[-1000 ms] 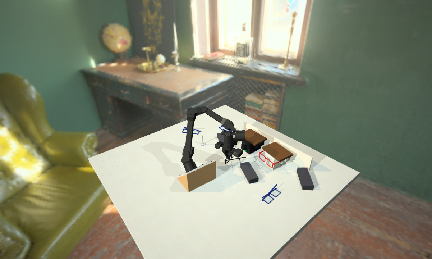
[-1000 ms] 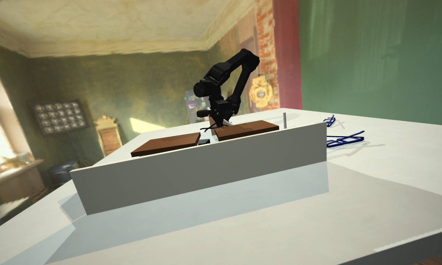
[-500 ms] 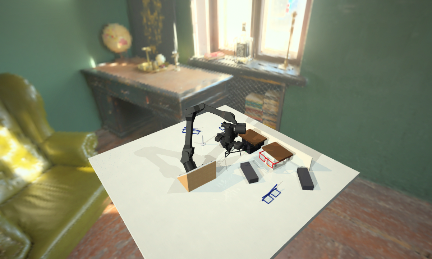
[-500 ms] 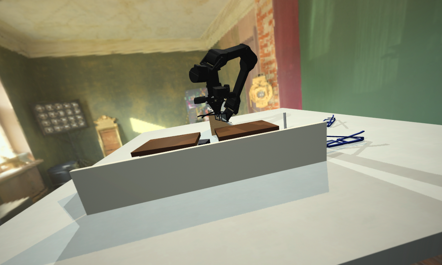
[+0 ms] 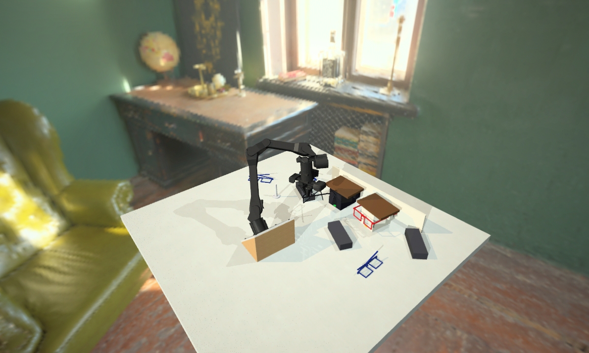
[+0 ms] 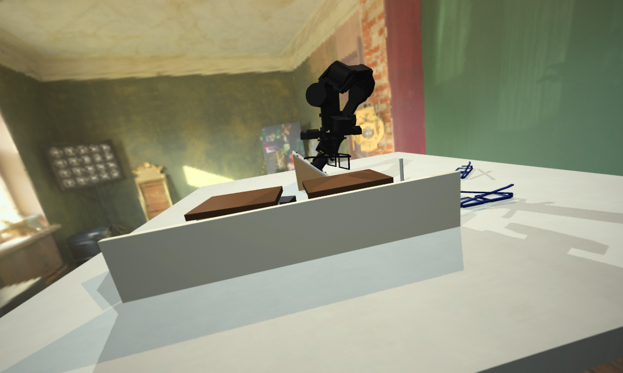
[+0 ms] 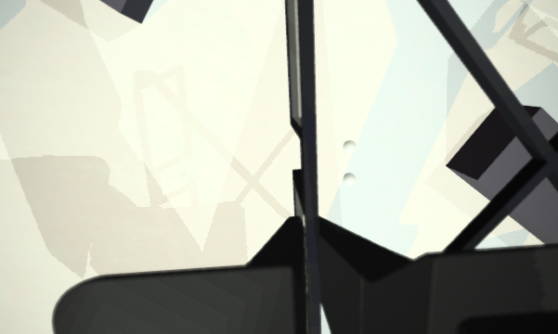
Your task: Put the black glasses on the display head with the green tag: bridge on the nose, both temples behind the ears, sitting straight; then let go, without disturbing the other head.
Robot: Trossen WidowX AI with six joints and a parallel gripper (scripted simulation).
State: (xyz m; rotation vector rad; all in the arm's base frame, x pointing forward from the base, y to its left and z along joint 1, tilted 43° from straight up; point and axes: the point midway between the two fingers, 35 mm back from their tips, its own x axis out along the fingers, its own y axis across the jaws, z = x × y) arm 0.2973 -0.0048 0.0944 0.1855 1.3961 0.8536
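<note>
My gripper point(image 5: 305, 195) point(image 6: 333, 153) point(image 7: 303, 227) is shut on the black glasses point(image 6: 349, 162) point(image 7: 309, 93) at the front frame, close to the bridge. The glasses hang in the air, their temples crossing at the right of the wrist view. The black display head point(image 5: 341, 201) with the green tag point(image 5: 334, 205) stands to the right of the gripper in the top view, under a brown slab point(image 5: 344, 187) point(image 6: 346, 182). The other head point(image 5: 380, 223) is white and wears red glasses under its own brown slab point(image 5: 378, 206) point(image 6: 235, 202). Both faces are hidden in the exterior view.
A low wall point(image 5: 412, 214) point(image 6: 281, 250) stands behind the heads. Dark blocks point(image 5: 339, 235) point(image 5: 415, 243) lie in front of and beside the white head. A thin post point(image 5: 276, 191) point(image 6: 401, 169) stands left of the gripper. Blue glasses lie on the table. A wooden board point(image 5: 275, 239) stands by the arm's base.
</note>
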